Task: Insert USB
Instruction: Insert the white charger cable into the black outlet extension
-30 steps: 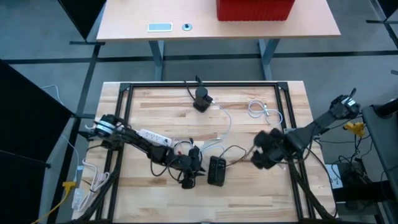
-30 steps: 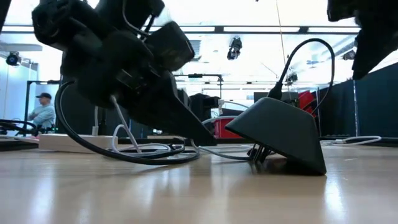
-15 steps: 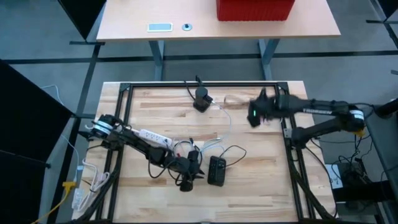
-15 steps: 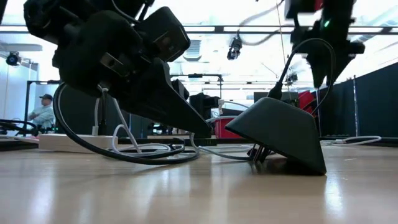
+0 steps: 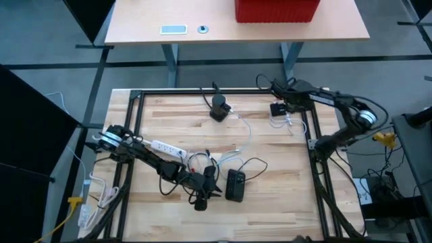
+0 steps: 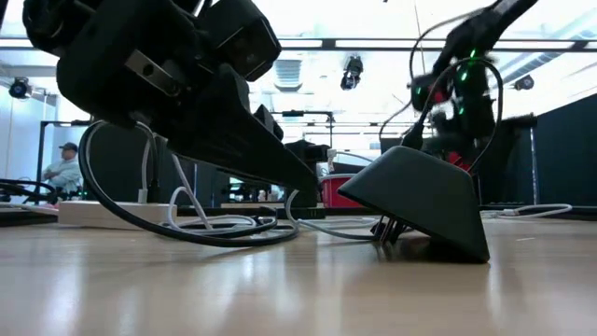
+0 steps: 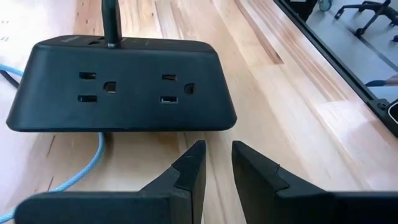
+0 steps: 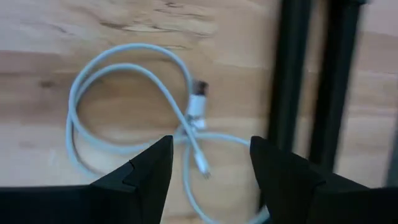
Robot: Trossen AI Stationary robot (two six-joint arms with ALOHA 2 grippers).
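A black power hub (image 5: 235, 185) with outlets and a plugged-in dark cord (image 7: 112, 22) lies tilted on the near middle of the table. My left gripper (image 7: 217, 168) points slanting down at the hub's outlet side (image 7: 124, 87). It stops just short of the hub, with a narrow gap between its fingers and nothing in it. A coiled white USB cable (image 8: 180, 118) lies on the wood at the far right, its plug (image 8: 199, 99) free. My right gripper (image 8: 208, 165) hangs open above the coil, pointing down; in the high view it (image 5: 279, 108) is by the far right rail.
A second black charger (image 5: 218, 108) stands at the far middle, with a thin white cable trailing from it. A white power strip (image 5: 165, 147) lies under my left arm. Loose dark cords (image 5: 250, 165) curl beside the hub. A black frame rail (image 8: 311, 93) runs beside the coil.
My right gripper has swung quickly from the table's near right, beside the hub, toward the far edge, turning as it went, and now hangs over the white cable coil. My left gripper has shifted slightly, and the hub has kept still.
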